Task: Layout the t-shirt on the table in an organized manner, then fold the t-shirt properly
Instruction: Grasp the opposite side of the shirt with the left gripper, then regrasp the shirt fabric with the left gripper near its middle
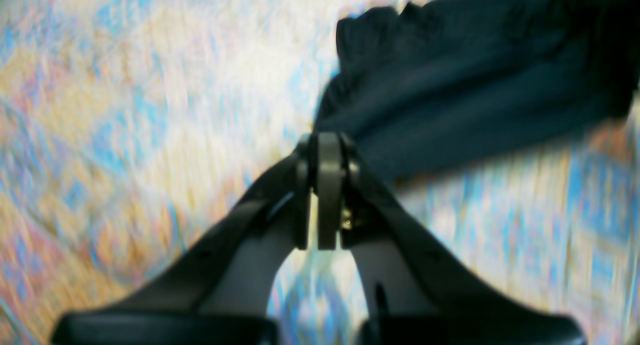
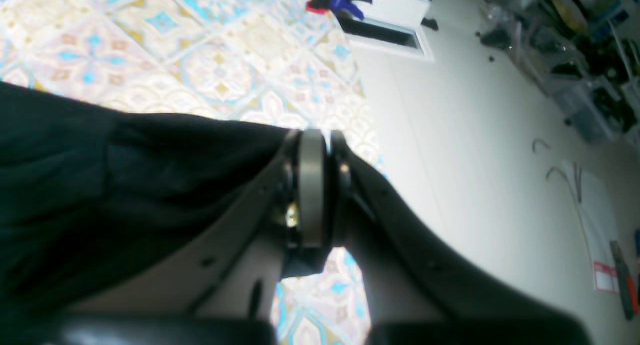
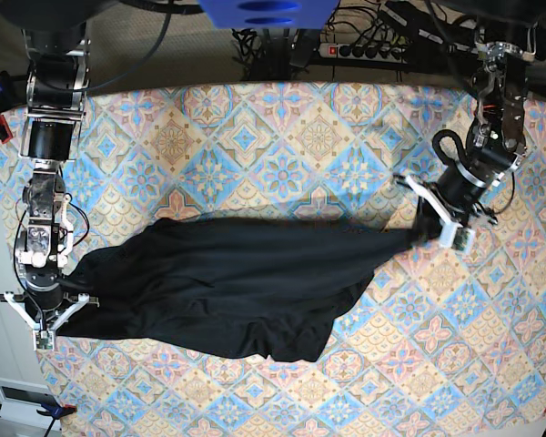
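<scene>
Black t-shirt stretched between both arms' pinching fingers

Left wrist view heavily motion-blurred; right wrist softer, floor glare; base sharp, evenly lit.

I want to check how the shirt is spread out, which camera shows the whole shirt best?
The base view: the t-shirt shows whole, stretched across the table between both grippers. The left wrist view shows only a blurred stretch of it from its gripper to the upper right edge; the right wrist view only dark cloth beside its gripper.
</scene>
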